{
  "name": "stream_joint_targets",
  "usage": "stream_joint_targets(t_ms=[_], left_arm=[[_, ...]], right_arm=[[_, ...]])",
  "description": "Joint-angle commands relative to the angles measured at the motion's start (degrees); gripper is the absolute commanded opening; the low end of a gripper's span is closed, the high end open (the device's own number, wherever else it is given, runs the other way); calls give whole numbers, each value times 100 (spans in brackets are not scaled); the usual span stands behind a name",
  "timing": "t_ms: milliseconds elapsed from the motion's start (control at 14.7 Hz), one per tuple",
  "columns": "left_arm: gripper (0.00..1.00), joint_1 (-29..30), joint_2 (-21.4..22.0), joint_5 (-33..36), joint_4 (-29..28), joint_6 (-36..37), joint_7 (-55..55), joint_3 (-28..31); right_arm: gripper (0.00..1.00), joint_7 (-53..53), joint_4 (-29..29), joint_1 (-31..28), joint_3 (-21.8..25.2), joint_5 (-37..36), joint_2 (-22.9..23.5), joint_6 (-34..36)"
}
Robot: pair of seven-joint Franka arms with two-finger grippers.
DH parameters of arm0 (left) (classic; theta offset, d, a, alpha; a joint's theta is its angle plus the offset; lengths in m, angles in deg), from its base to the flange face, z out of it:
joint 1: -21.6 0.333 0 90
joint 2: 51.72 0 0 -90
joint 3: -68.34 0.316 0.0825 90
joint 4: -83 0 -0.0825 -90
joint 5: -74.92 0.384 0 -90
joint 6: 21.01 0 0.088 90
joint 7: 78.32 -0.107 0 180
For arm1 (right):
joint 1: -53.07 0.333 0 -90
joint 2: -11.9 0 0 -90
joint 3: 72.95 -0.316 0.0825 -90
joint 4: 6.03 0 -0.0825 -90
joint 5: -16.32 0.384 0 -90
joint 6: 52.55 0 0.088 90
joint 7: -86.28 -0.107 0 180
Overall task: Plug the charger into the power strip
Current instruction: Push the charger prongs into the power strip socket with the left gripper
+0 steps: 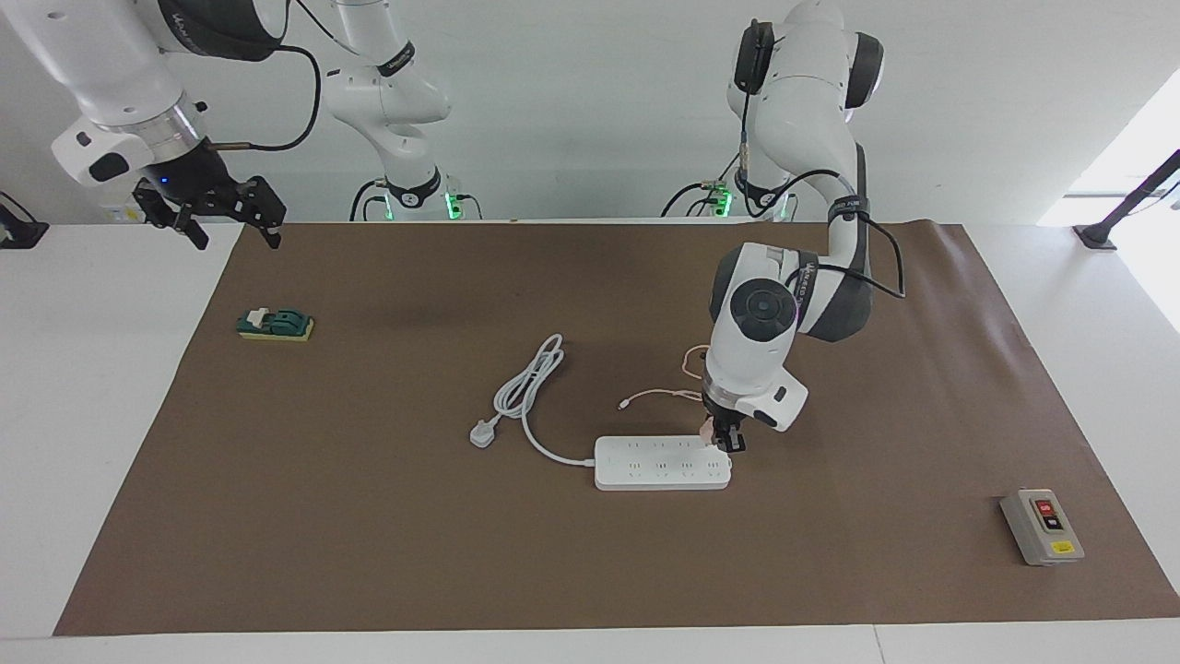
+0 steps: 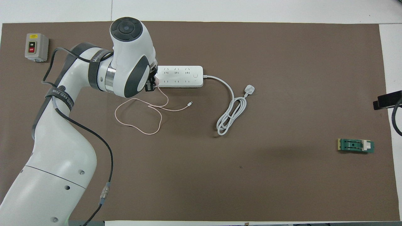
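The charger (image 1: 708, 430), a small pale-pink cube, sits pinched in the left gripper (image 1: 724, 441), right at the power strip's (image 1: 659, 464) end toward the left arm's side of the table, and whether its pins are seated in a socket cannot be told. Jaws drawn in narrow on that cube. The thin pink cable (image 2: 141, 116) trails off toward the robots in loose loops, ending in a small white connector (image 2: 189, 103) lying flat on the mat.

The strip is a long, flat, white bar with rounded corners and two rows of outlets, lying mid-table, lengthwise along the table's long edges. Its thick white cord (image 2: 230, 110) leaves the end toward the right arm's side, coils into a bundle and finishes in a white three-pin plug (image 2: 249, 90).

Writing now: the grey switch box (image 2: 36, 46), near the table corner farthest from the robots on the left arm's side, reads ON on the black button and OFF on the red, with a yellow label above. The lettering on the left arm's strap is too small to read.

The brown paper mat (image 1: 369, 516) is smooth and matte, with wide bare stretches all around the strip. A green block on a yellow base (image 1: 276, 324) lies near the right arm's end.

The right gripper (image 1: 230, 224) waits high over that end's mat edge, fingers spread wide, holding nothing.
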State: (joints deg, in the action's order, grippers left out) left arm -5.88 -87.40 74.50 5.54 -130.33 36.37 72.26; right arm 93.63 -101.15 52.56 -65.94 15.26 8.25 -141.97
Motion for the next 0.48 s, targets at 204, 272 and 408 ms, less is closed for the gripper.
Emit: stream_joint_targets(t_ms=[204, 272, 408], left_arm=[[0, -328, -448, 200, 872, 736, 211, 495], [0, -337, -449, 208, 872, 737, 211, 504], [0, -346, -457, 209, 872, 737, 211, 504]], right_arm=[[100, 57, -86, -46, -51, 79, -110, 39], [100, 56, -86, -37, -51, 79, -110, 39], [100, 57, -86, -37, -51, 79, -110, 39]])
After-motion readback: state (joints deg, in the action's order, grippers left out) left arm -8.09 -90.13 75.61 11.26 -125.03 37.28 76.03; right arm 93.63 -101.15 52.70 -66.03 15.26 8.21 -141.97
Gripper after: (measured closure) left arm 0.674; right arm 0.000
